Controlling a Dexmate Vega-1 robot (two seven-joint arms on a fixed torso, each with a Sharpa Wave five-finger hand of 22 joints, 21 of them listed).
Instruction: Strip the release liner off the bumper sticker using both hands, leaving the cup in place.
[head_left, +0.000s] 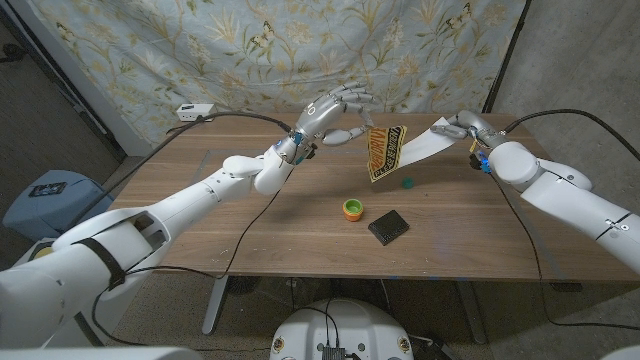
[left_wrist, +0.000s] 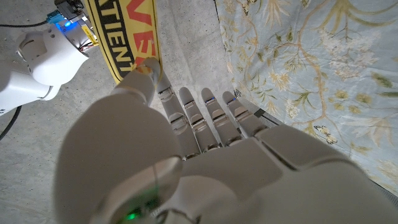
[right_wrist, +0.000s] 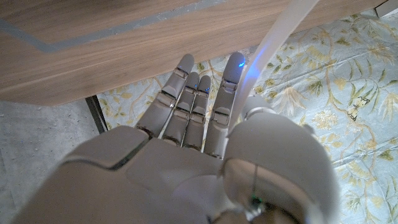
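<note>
The peel is under way: both hands hold the work in the air over the far half of the wooden table, and the sticker and its backing have already come apart over most of their length, judging by the V they form between the hands. The left hand pinches the yellow-and-black sticker at its upper corner; the left wrist view shows a fingertip pressed on the sticker's edge, the other fingers spread. The sticker hangs tilted down from that pinch. The right hand grips the white liner, which runs as a pale strip from its fingers down toward the sticker's lower end; the right wrist view shows the strip passing beside the curled fingers.

Whether the two sheets are still joined at that lower end cannot be told. If they are, the next move calls for drawing the hands further apart, keeping both pinches firm.

The orange-and-green cup stands on the table nearer the robot, below the sticker and clear of both hands, with a black square pad just beside it and a small green cap nearby.
</note>
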